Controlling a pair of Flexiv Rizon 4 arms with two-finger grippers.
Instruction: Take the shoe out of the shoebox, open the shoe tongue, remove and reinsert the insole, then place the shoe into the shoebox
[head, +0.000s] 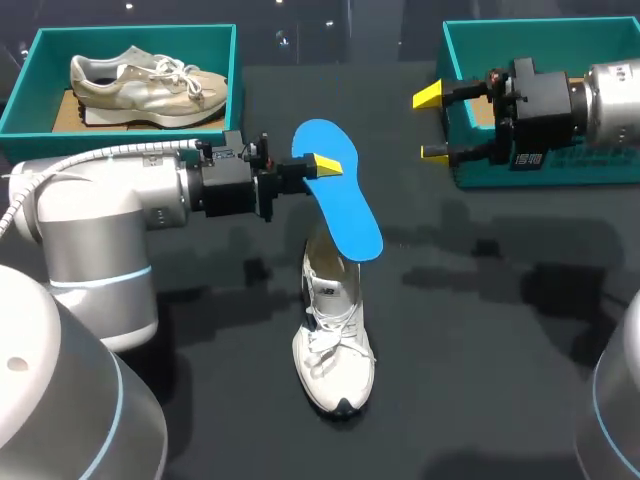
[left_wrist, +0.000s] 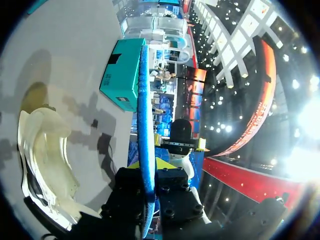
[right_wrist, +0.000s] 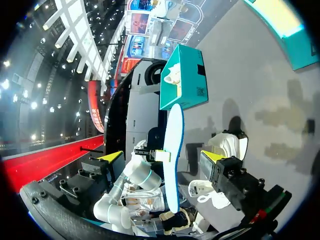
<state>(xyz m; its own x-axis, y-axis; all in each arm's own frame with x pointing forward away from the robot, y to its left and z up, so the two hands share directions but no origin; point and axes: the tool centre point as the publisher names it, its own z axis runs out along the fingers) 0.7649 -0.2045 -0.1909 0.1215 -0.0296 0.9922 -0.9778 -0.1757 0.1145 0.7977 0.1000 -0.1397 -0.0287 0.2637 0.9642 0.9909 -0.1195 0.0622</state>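
Clearly the left gripper (head: 322, 166) is clamping the blue insole (head: 338, 190) by its edge near the far end, with the yellow tips pinching it from both sides, so the insole is hanging off the table (head: 480, 330) and not lying in anything. Its long axis is slanting down from the jaws toward the heel opening of the white shoe (head: 333, 350), which is sitting below with its toe pointing at the robot. Whether the low end is touching the collar I cannot tell. By my judgement the reinsertion is turning on lining that slant up with the shoe's length, and the left arm is much the nearer. The right gripper (head: 432, 125) is hovering wide open and empty, well apart, just before the right box (head: 540, 30). Counting: one insole, two shoes, the beige shoe (head: 150, 85) lying in the left box (head: 30, 110), and two boxes.
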